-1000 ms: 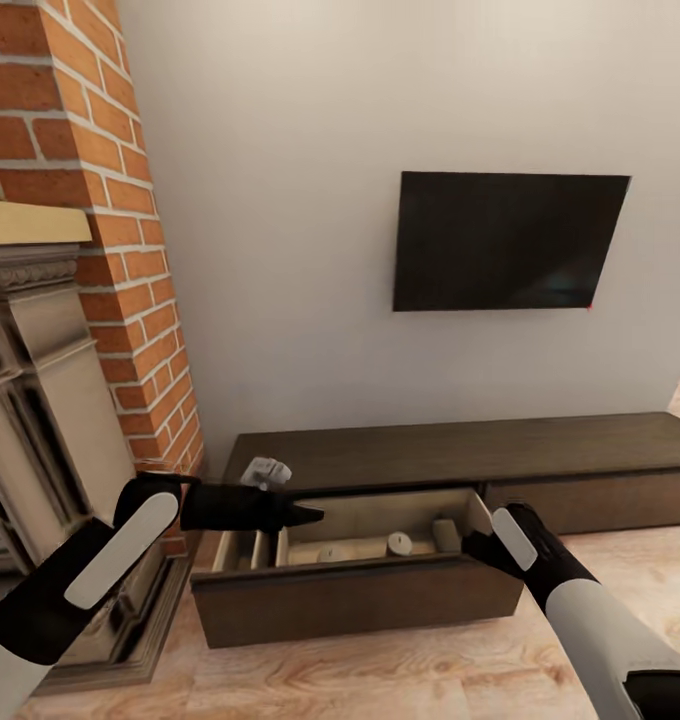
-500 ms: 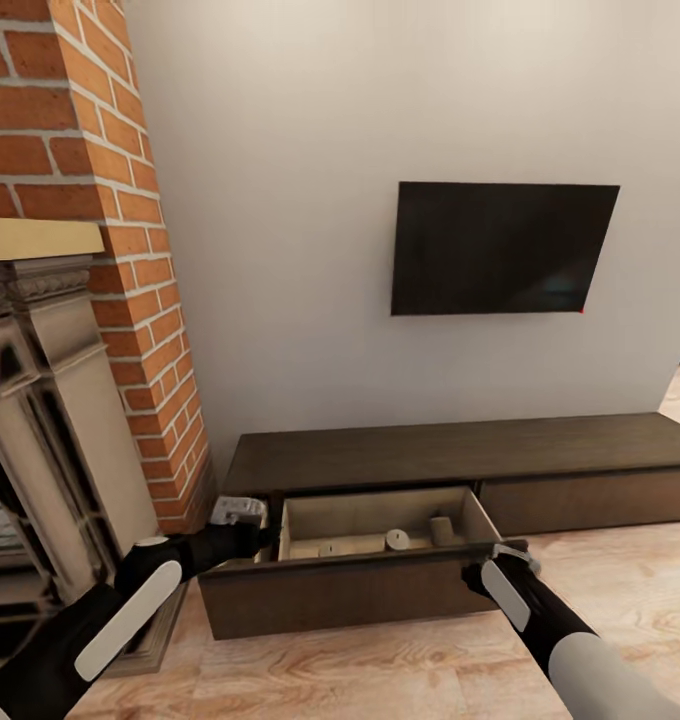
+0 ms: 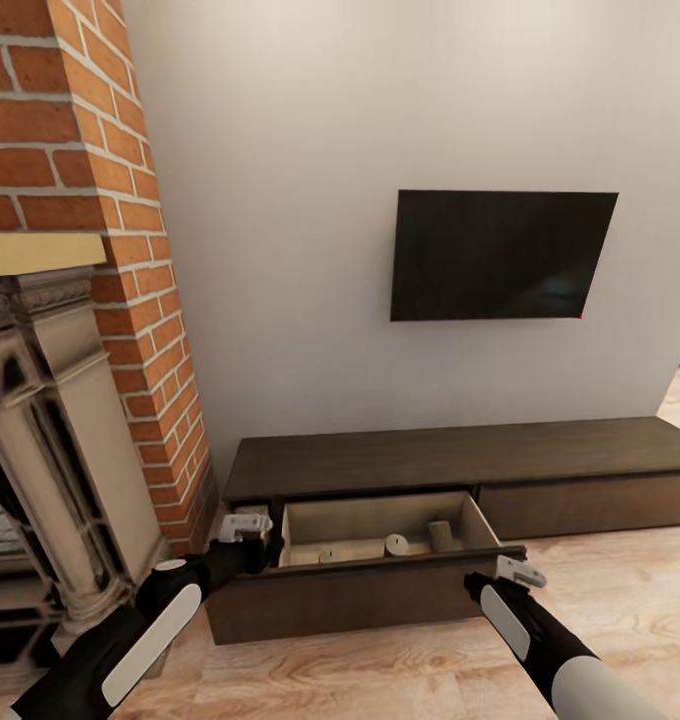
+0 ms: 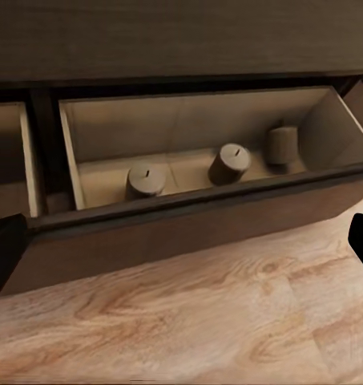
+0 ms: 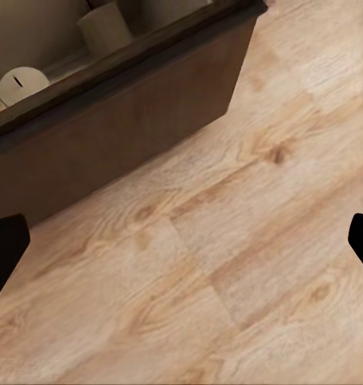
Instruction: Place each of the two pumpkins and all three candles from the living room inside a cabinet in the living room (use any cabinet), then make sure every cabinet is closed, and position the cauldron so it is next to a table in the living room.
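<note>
A plain pale wall fills the upper and centre part of the head view, with a red brick chimney [image 3: 90,200] and an ornate cream fireplace surround [image 3: 50,440] down the left side. A flat black wall-hung TV [image 3: 500,255] sits right of centre. Below it, running from centre to the right edge, is the long, low dark brown wood cabinet [image 3: 460,455], standing on a light wood plank floor [image 3: 620,590].

1 drawer [image 3: 380,590] of the cabinet is pulled out at lower centre, showing pale beige divided insides. In it are 3 short stubby tan candles: the left candle [image 4: 146,180], the middle candle [image 4: 228,162] and the right candle [image 4: 282,144] (lying on its side), in a loose row, apart from each other (their wicks are dark specks at their top ends).

The left gripper [image 3: 248,528] hangs at the drawer's left front corner, and the right gripper [image 3: 520,572] at its right front corner. In both wrist views the jaws stand wide apart with nothing between them, so both are released.

The candles look stowed, so closing this drawer seems the step in hand. The risk is an uneven push: if 1 arm leads the other, the drawer could skew and stop short, leaving the cabinet ajar. A sharp shove might also tip a candle. I cannot tell whether either gripper is actually touching the drawer front.
</note>
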Controlling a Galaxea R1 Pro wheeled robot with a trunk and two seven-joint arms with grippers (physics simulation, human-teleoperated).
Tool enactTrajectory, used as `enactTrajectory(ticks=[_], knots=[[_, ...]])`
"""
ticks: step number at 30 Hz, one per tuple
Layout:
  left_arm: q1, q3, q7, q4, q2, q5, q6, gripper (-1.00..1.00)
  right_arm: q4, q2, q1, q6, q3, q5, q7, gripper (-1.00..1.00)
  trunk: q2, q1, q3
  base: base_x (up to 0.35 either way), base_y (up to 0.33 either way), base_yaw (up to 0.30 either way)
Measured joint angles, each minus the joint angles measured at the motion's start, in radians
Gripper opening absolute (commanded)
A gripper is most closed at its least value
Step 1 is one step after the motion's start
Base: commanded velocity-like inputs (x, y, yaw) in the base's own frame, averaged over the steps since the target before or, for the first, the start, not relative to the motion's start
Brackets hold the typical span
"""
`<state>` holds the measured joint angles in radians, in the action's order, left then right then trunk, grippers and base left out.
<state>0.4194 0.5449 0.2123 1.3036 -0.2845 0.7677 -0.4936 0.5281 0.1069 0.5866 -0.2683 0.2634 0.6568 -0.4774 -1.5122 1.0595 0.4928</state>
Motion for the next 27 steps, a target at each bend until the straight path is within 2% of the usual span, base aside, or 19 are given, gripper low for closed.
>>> enactTrajectory(ticks=[3, 7, 8, 10, 12, 14, 18, 21, 23, 24, 26, 27], knots=[[-0.001, 0.0, 0.025, -0.02, 0.021, -0.006, 0.01, 1.0, -0.01, -0.004, -0.004, 0.028, 0.008, 0.0, 0.0, 1.0, 0.021, -0.011, -0.009, -0.2, 0.0, 0.0], [-0.003, 0.001, 0.048, -0.034, 0.028, -0.01, 0.054, 1.0, -0.037, -0.007, -0.008, 0.073, 0.049, -0.013, 0.0, 1.0, 0.049, -0.026, -0.022, -0.244, 0.0, 0.0], [-0.006, 0.006, 0.066, -0.051, 0.03, -0.018, 0.092, 1.0, -0.053, -0.009, -0.009, 0.107, 0.075, -0.019, 0.0, 1.0, 0.056, -0.03, -0.025, -0.154, 0.0, 0.0], [-0.01, 0.021, 0.098, -0.085, 0.033, -0.031, 0.153, 1.0, -0.075, -0.015, -0.01, 0.141, 0.103, -0.024, -0.001, 1.0, 0.07, -0.038, -0.031, -0.089, 0.0, 0.0], [-0.013, 0.041, 0.125, -0.105, 0.038, -0.037, 0.19, 1.0, -0.085, -0.022, -0.01, 0.154, 0.114, -0.027, -0.001, 1.0, 0.084, -0.046, -0.038, -0.052, 0.0, 0.0], [-0.016, 0.102, 0.169, -0.153, 0.062, -0.054, 0.261, 1.0, -0.101, -0.031, -0.01, 0.169, 0.126, -0.03, 0.0, 1.0, 0.084, -0.046, -0.038, -0.023, 0.0, 0.0], [-0.017, 0.151, 0.196, -0.237, 0.083, -0.073, 0.362, 1.0, -0.144, -0.043, -0.01, 0.179, 0.159, -0.034, -0.001, 1.0, 0.084, -0.046, -0.038, -0.009, 0.0, 0.0], [-0.017, 0.161, 0.197, -0.292, 0.087, -0.077, 0.416, 1.0, -0.157, -0.052, -0.01, 0.183, 0.189, -0.035, -0.001, 1.0, 0.084, -0.046, -0.038, -0.003, 0.0, 0.0], [-0.017, 0.166, 0.199, -0.394, 0.1, -0.089, 0.501, 1.0, -0.165, -0.058, -0.01, 0.197, 0.217, -0.035, -0.001, 1.0, 0.084, -0.046, -0.038, -0.001, 0.0, 0.0], [-0.017, 0.166, 0.199, -0.396, 0.1, -0.09, 0.503, 1.0, -0.165, -0.058, -0.01, 0.198, 0.217, -0.035, -0.001, 1.0, 0.084, -0.046, -0.038, 0.0, 0.0, 0.0], [-0.017, 0.169, 0.198, -0.47, 0.126, -0.112, 0.551, 1.0, -0.169, -0.059, -0.011, 0.24, 0.227, -0.037, -0.002, 1.0, 0.084, -0.046, -0.038, 0.0, 0.0, 0.0], [-0.017, 0.17, 0.197, -0.508, 0.142, -0.127, 0.571, 1.0, -0.176, -0.06, -0.015, 0.288, 0.231, -0.04, -0.003, 1.0, 0.084, -0.046, -0.038, 0.0, 0.0, 0.0]])
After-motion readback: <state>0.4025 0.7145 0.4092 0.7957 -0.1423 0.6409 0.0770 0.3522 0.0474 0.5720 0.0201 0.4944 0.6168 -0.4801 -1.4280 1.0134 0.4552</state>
